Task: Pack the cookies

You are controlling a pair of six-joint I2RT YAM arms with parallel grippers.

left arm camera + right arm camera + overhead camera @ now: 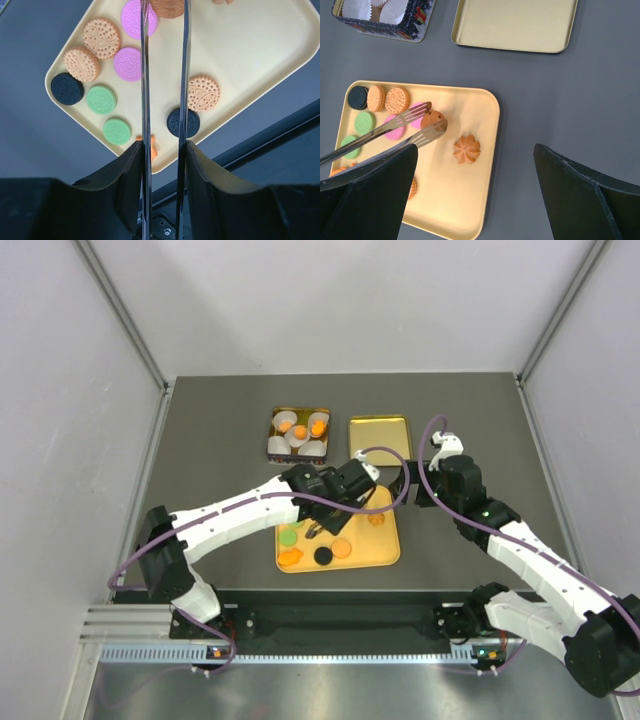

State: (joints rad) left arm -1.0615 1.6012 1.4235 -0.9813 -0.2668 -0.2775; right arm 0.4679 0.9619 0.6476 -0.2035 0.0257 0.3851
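Note:
The cookies lie on a yellow tray (250, 55): black (67, 88), tan (101, 37), pink (129, 64) and green (101, 99) discs, plus an orange flower-shaped one (466, 149). My left gripper (164, 165) is shut on a pair of metal tongs (145, 100). The tong tips pinch a brown chip cookie (434, 120) just above the tray. My right gripper (476, 159) hangs open just to the right of the tray, holding nothing. In the top view the left gripper (348, 483) covers the tray's far edge and the right gripper (412, 485) is beside it.
A dark tin box (272, 447) with white paper cups, some holding orange cookies, stands behind the tray. Its gold lid (379, 435) lies open-side up to the right. A black rail (340, 620) runs along the table's near edge.

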